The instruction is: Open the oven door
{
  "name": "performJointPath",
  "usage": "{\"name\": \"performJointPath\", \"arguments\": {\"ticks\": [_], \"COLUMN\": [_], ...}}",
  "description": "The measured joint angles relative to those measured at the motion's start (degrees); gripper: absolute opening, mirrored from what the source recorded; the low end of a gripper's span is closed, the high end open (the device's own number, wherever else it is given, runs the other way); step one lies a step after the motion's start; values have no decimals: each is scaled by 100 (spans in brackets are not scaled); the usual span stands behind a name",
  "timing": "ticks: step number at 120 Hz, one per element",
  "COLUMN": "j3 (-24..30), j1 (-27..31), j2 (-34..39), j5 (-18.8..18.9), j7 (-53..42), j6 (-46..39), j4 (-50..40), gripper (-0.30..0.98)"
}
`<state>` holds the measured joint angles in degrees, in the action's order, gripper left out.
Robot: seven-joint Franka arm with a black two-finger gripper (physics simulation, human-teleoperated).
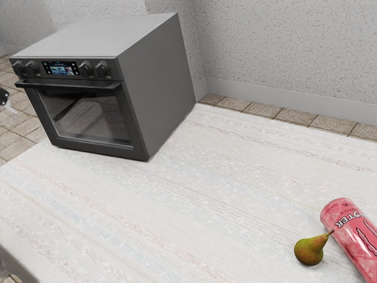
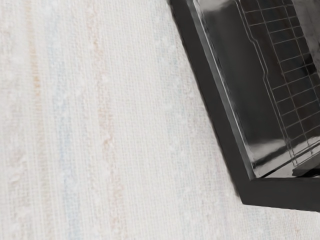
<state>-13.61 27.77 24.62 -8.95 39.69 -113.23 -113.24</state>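
Observation:
At the exterior view's left edge, a small part of my gripper (image 1: 5, 96) shows, beyond the oven's left front side and apart from it. The dark grey oven (image 1: 162, 82) stands on the table with its door (image 1: 94, 118) shut. A black bar handle (image 1: 70, 85) runs along the door's top, below the knobs and display. In the wrist view, the dark door frame (image 2: 216, 115) borders the glass, with a wire rack (image 2: 287, 75) visible inside. Most of my gripper is outside the exterior view.
The pale striped tabletop (image 1: 159, 212) extends in front of the oven. A green-brown pear (image 1: 311, 250) and a pink can lying on its side (image 1: 356, 239) are near the exterior view's lower right. A speckled wall (image 1: 283, 53) rises behind the table.

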Motion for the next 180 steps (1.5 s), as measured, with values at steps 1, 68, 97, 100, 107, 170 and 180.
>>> {"name": "performJointPath", "arguments": {"ticks": [1,68,97,100,107,170,180], "j3": [85,1325,1323,1317,1317,1856,1855], "j1": [85,869,835,844,874,1192,1099], "j2": [-11,-1772,-2038,-2059,-2128,-2781,-2842], "j5": [-35,-834,-961,-970,-975,-983,-972], "j7": [1,13,396,451,613,2224,2397], "j6": [-48,-1721,-1920,-1930,-1948,-2587,-2638], "j4": [8,1307,1444,1450,1467,1828,1878], "gripper": [69,68,68,68,68,68,68]}}
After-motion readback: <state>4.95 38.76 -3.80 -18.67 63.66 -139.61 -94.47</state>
